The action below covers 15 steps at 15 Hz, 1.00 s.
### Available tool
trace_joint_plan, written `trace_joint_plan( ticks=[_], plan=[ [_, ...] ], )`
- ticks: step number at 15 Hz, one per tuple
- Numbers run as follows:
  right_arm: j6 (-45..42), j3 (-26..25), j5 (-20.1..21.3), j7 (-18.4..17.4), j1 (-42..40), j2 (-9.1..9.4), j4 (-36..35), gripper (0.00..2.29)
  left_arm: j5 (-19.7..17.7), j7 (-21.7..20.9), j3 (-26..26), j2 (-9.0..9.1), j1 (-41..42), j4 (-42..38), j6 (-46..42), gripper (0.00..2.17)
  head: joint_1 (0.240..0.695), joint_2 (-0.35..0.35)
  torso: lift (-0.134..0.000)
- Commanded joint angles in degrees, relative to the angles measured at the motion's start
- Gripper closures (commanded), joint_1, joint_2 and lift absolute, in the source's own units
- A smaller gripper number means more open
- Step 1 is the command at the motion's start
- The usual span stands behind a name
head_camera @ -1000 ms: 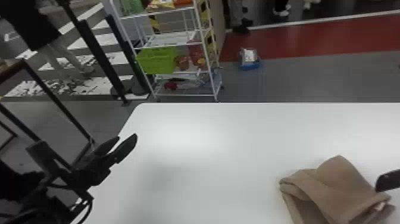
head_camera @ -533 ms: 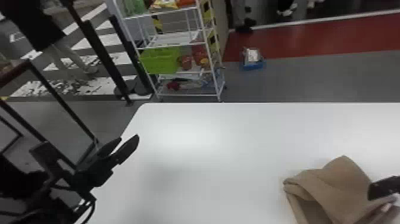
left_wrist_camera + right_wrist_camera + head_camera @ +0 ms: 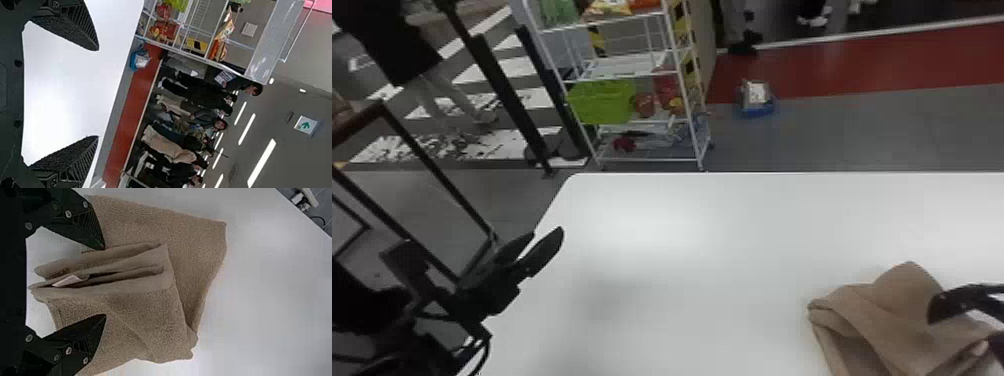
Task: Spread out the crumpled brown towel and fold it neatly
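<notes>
Brown towel (image 3: 199, 243): bunched on the desk (image 3: 682, 260), its gathered middle between the right jaws and a flatter flap reaching beyond their tips.
Right gripper (image 3: 105, 282): jaws parted at the towel, one on either side of the gathered layers, clenched on nothing as far as we can see.
Left gripper (image 3: 98, 93): jaws parted too, holding nothing, well apart from the towel over the other side of the desk.
Stacked folds (image 3: 129, 258): several edges lie together between the right jaws, so we judge the step in hand to be taking hold of one to open the towel out.
White tag (image 3: 67, 281): tucked among those folds, between the right jaws; it likely marks a hem, which would give us a useful edge to follow.
Grip: we should line the tips up with a single outer layer before closing; pinching the whole stack would lift the bundle still folded.
Spreading: once we have an edge, we would raise it gently, bring the left jaws across to a free corner, and draw the two apart low over the desk.
</notes>
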State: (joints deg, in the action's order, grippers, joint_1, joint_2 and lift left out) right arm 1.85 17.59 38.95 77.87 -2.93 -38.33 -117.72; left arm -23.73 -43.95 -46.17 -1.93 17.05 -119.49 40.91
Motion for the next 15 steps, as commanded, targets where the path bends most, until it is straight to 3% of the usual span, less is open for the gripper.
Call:
trace_joint_plan(
  ticks=[1, 11, 14, 15],
  plan=[
    [1.3, 0.5, -0.6, 0.5, 1.0, 0.36, 0.0, 0.41, -0.2, -0.1, -0.3, 0.00, 0.1, 0.0, -0.2, 0.09, 0.695, 0.350, -0.122],
    [3.4, 1.8, 1.1, 0.5, 0.2, 0.10, -0.2, 0.53, -0.5, -0.3, -1.0, -0.09, 0.3, -0.1, -0.2, 0.09, 0.695, 0.350, -0.122],
    [4.3, 1.6, -1.0, 0.5, 0.7, 0.27, -0.4, 1.21, -0.7, -0.4, -1.0, -0.09, 0.3, -0.1, -0.3, 0.09, 0.695, 0.350, -0.122],
    [4.4, 1.5, -1.3, 0.5, 0.8, 0.36, -0.4, 1.24, -0.7, -0.4, -1.0, -0.09, 0.3, -0.1, -0.3, 0.09, 0.695, 0.350, -0.122]
  ],
)
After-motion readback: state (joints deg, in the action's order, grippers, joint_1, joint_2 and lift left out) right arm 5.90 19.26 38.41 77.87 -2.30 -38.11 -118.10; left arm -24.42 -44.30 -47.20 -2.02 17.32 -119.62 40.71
